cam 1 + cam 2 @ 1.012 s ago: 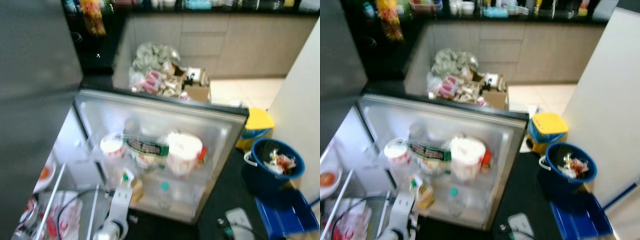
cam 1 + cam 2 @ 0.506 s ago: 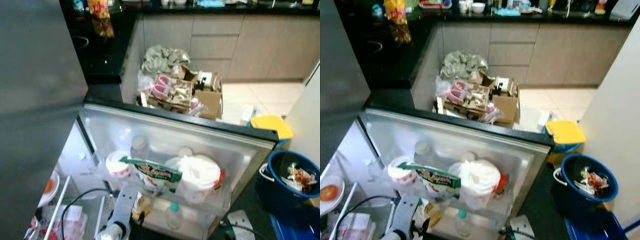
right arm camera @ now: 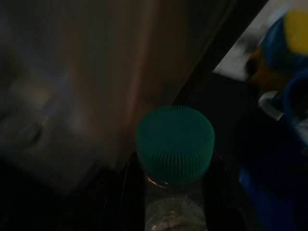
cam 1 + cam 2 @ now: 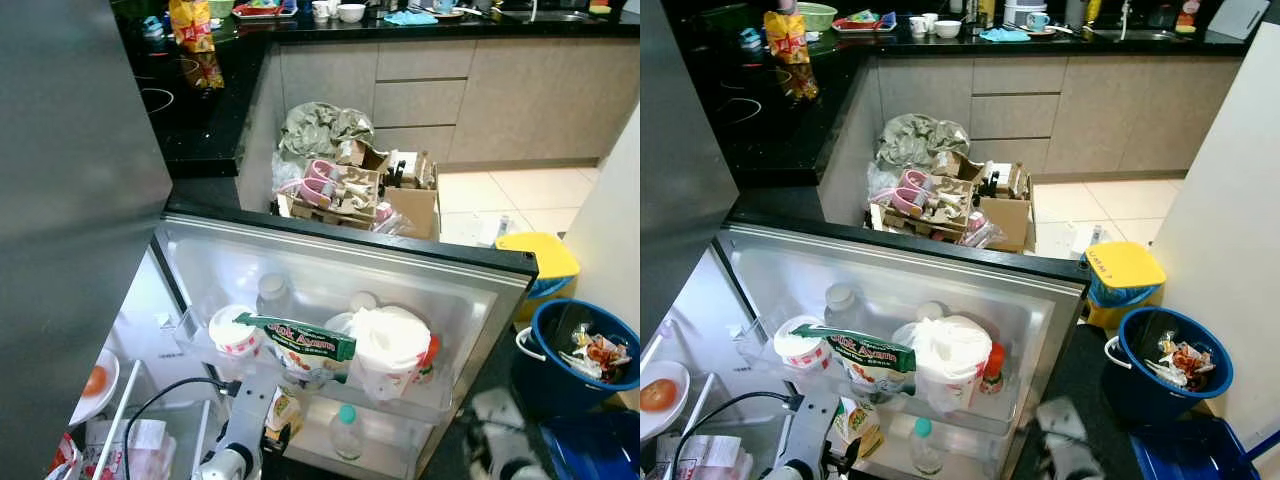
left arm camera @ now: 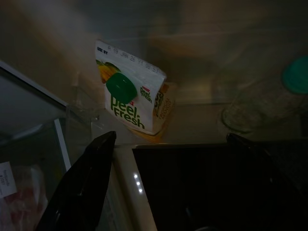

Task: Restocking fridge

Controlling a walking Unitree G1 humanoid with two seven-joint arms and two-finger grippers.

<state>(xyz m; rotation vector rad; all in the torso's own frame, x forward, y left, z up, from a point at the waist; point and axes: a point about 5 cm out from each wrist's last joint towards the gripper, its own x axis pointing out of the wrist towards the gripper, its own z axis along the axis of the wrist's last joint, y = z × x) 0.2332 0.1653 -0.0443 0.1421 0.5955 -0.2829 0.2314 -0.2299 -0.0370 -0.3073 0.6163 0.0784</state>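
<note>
**A:** Where was the juice carton [image 5: 132, 98]? How'd it handle?

**B:** It stood in the lower fridge door shelf [image 4: 375, 440], beside a teal-capped bottle [image 4: 345, 432]. Probably light but squashy, so I'd take it by the flat sides. Left hand [image 5: 168, 144] was spread just short of it; right hand's fingers I couldn't tell.

**A:** Changed since earlier?

**B:** The camera had tipped up, showing more of the kitchen counter [image 4: 760, 120].

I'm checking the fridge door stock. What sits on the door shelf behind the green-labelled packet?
Behind the green-labelled packet stand a white tub, a clear bottle, a white bag and a red-capped bottle. Their lower parts and anything directly behind the packet are hidden.
</note>
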